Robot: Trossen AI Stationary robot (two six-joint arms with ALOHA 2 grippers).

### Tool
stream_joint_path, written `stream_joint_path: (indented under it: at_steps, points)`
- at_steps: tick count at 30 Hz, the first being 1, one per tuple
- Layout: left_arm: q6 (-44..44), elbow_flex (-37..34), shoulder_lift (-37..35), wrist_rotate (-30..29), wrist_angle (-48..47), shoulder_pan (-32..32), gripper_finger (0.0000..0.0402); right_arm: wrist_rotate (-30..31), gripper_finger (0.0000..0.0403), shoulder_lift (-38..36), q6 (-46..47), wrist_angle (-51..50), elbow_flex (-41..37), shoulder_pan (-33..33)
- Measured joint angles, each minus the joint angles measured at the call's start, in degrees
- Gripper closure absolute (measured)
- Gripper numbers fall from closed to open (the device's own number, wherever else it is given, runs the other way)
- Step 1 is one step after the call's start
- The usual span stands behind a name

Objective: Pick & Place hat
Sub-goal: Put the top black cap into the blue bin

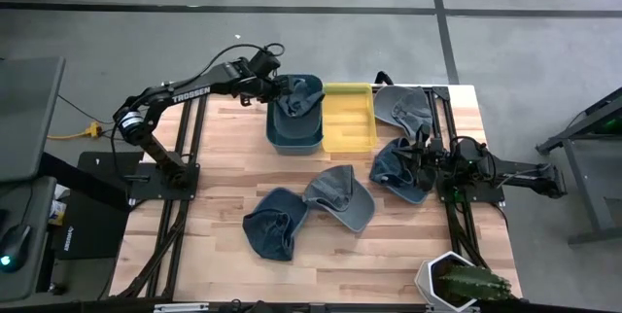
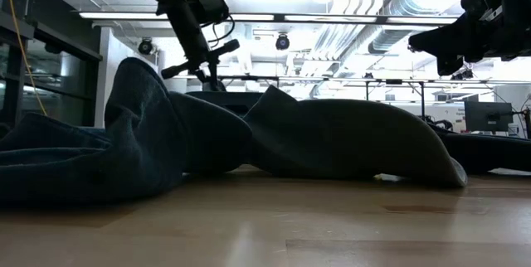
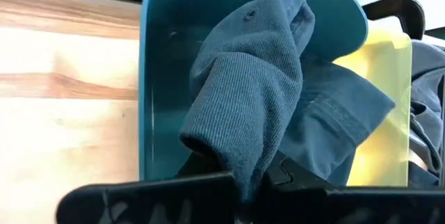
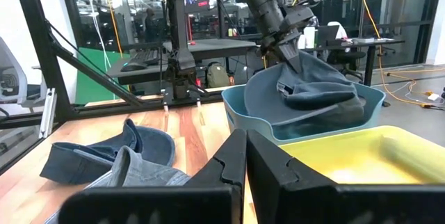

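Observation:
My left gripper [image 1: 284, 95] reaches over the blue bin [image 1: 282, 138] at the table's far side and is shut on a blue denim hat [image 3: 257, 78], which fills much of the bin [image 4: 306, 130]. My right gripper [image 4: 245, 161] is shut and holds nothing; it hovers at the table's right side above a dark blue hat [image 1: 397, 171]. More hats lie flat on the wood: a grey one [image 1: 342, 196], a dark blue one [image 1: 274, 224] and a grey-blue one [image 1: 402, 107] at the far right corner. My left gripper [image 3: 250, 179] pinches a bunched fold of the hat's cloth [image 3: 233, 158] between its two fingers, coming from above and pointing down [image 4: 286, 49]. The cloth is drawn up into a peak [image 4: 292, 67] under the fingers, while the hat's lower part [image 4: 327, 102] lies inside the blue bin.
A yellow bin [image 1: 348, 117] stands right beside the blue one. A potted plant in a white pot [image 1: 455, 284] sits at the near right corner. Bare wood shows along the table's near edge [image 1: 330, 274] and its left part [image 1: 224, 157].

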Motion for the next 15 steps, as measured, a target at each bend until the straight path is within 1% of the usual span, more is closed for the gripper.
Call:
stream_joint_path:
  at_steps: [6, 9, 12, 15]
  points:
    - [0.0, 0.0, 0.0, -0.5, -1.0, 0.0, 0.0401, 0.0, 0.0396, 0.0, 0.0, 0.0, 0.0, 0.0]
    - [0.0, 0.0, 0.0, -1.7, -2.7, 0.0, 0.0393, 0.0, 0.0398, 0.0, 0.0, 0.0, 0.0, 0.0]
    - [1.0, 0.0, 0.0, -2.5, -3.3, 0.0, 0.0371, 0.0, 0.0398, 0.0, 0.0, 0.0, 0.0, 0.0]
    - [2.2, 0.0, 0.0, -2.7, -2.0, 0.0, 0.0331, 0.0, 0.0398, 0.0, 0.0, 0.0, 0.0, 0.0]
